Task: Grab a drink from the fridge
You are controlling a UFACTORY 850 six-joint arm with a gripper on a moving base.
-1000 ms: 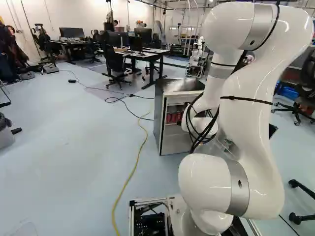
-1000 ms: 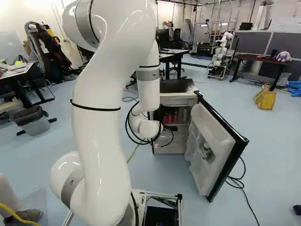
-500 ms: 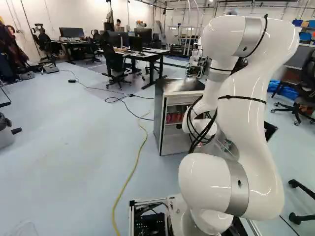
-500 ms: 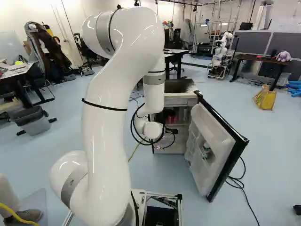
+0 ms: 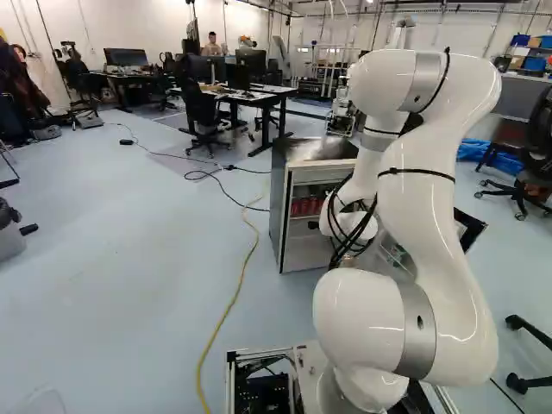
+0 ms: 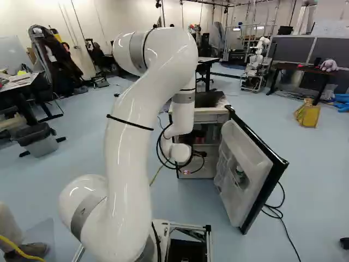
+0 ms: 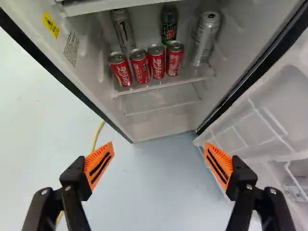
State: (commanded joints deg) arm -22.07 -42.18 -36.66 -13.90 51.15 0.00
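Note:
A dark part of the gripper [image 6: 200, 154] shows beside the white wrist, in front of the fridge [image 6: 211, 117]; the wrist hides the rest. In the wrist view the gripper [image 7: 159, 159] is wide open, nothing between its orange pads. Ahead of it, the fridge shelf [image 7: 166, 84] holds a front row of several upright red cans [image 7: 156, 62]. Behind them stand a dark green can [image 7: 169, 24] and a silver-and-black can [image 7: 123, 30]; a tall silver can [image 7: 206, 38] is at the row's end. The fridge door [image 6: 245, 164] stands open.
The open door's inner side [image 7: 269, 115] lies beside one finger, the fridge's side wall [image 7: 67, 48] toward the other. A yellow cable [image 5: 233, 297] runs over the floor. Desks [image 5: 259, 97], an office chair [image 5: 203, 112] and another robot [image 6: 256, 63] are farther back.
The arm's raised elbow has come down and inward, moving left in the left base view and right in the right one. The wrist has shifted slightly. The base and fridge have stayed put.

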